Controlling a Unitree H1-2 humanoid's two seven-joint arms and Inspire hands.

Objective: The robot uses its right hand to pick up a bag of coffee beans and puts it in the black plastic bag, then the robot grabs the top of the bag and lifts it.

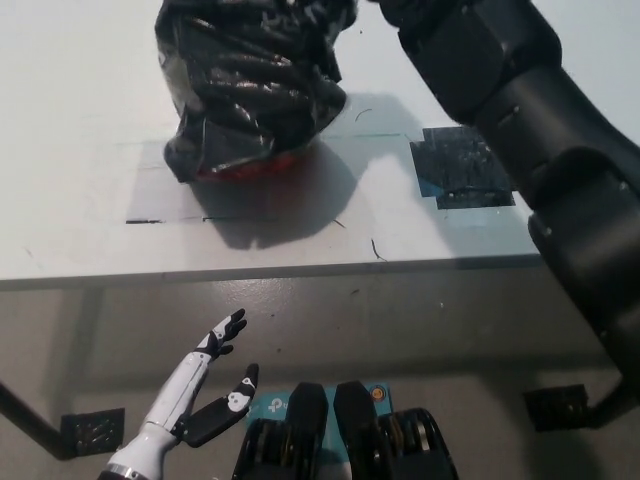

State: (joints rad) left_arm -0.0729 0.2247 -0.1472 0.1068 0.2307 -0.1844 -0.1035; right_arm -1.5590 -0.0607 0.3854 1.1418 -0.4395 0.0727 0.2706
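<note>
— Black plastic bag (250, 85)? Where now?
— At the far left of the white table (80, 180), top cut off by the far edge of view. Shadow cast on the tabletop beneath. Some red showing at the lower rim.
— Right hand?
— Out of sight past the far edge; only the black right arm (530, 140) visible, reaching in from the near right. Cannot tell the grip.
— Left hand (205, 385)?
— Near left, below the table edge, fingers spread, holding nothing.
</note>
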